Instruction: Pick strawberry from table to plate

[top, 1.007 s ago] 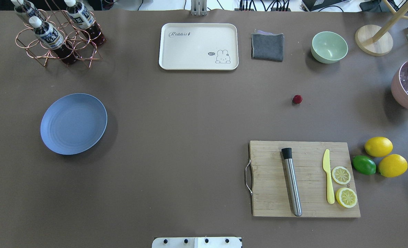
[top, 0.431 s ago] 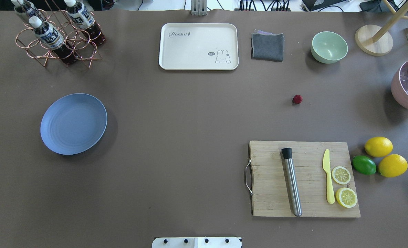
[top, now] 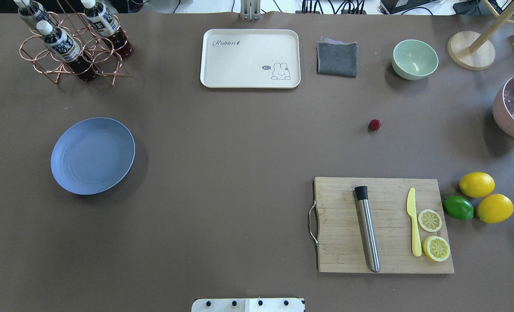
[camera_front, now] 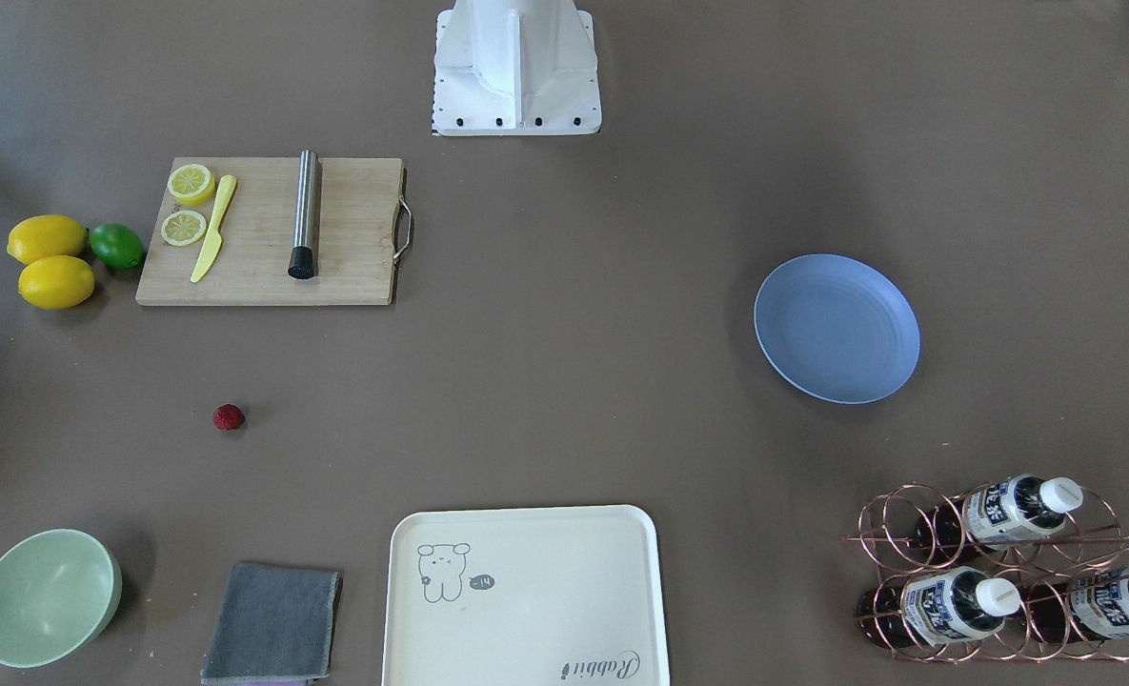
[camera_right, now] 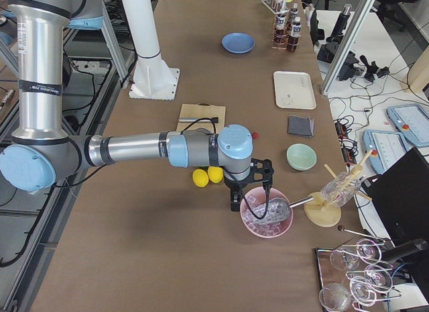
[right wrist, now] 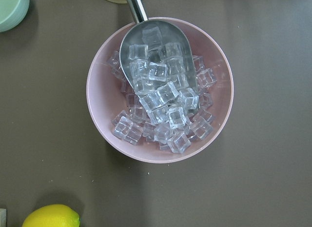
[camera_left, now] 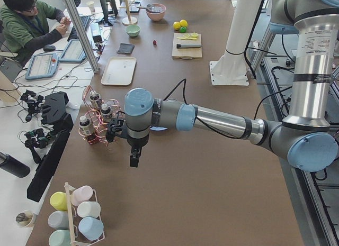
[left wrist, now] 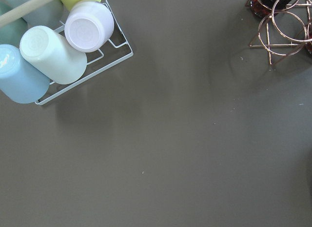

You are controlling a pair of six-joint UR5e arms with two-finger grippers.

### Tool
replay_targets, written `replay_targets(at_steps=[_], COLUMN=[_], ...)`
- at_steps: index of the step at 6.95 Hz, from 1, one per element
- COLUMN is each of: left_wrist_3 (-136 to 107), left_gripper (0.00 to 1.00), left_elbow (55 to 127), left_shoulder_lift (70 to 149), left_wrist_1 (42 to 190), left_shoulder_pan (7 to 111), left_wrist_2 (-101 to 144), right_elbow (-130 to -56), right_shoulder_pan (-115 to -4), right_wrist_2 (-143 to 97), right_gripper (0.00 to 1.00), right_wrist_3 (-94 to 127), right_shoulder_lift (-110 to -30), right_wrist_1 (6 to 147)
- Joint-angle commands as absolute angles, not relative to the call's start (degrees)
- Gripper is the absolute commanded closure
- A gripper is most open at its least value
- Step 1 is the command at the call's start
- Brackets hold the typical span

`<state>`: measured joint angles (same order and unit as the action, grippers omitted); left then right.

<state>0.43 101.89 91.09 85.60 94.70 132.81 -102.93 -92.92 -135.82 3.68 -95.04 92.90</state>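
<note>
The strawberry (top: pixel 374 125) (camera_front: pixel 229 416), a tiny dark-red berry, lies on the brown table (top: pixel 239 151) right of centre, beyond the cutting board. The light-blue plate (top: pixel 93 155) (camera_front: pixel 836 328) sits bare on the left side, far from the berry. Neither gripper shows in the overhead or front views. In the exterior left view my left gripper (camera_left: pixel 134 158) hangs over the table's left end near the bottle rack. In the exterior right view my right gripper (camera_right: pixel 236 203) hovers by the pink ice bowl. I cannot tell whether either is open or shut.
A wooden cutting board (top: pixel 382 225) carries a steel muddler, a yellow knife and lemon slices; two lemons and a lime (top: pixel 458 207) lie beside it. At the back stand a cream tray (top: pixel 250 58), grey cloth (top: pixel 337 58), green bowl (top: pixel 414 59) and bottle rack (top: pixel 72 43). A pink ice bowl (right wrist: pixel 160 90) sits far right.
</note>
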Motion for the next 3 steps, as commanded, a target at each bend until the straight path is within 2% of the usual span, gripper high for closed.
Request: replay_targets(at_steps=[1, 3], left_wrist_3=[0.4, 0.4], left_gripper=[0.02, 0.02], left_elbow=[102.2, 101.4], left_shoulder_lift=[91.1, 91.1], left_wrist_1=[85.6, 85.6], left_shoulder_pan=[94.7, 94.6], left_wrist_2=[132.9, 132.8], right_elbow=[-102.6, -101.8], right_shoulder_pan=[-93.0, -92.9], right_wrist_2=[-135.2, -135.2], right_gripper=[0.00, 0.00], right_wrist_3=[3.6, 3.7], right_shoulder_lift=[-95.2, -94.5], right_wrist_1=[92.9, 92.9])
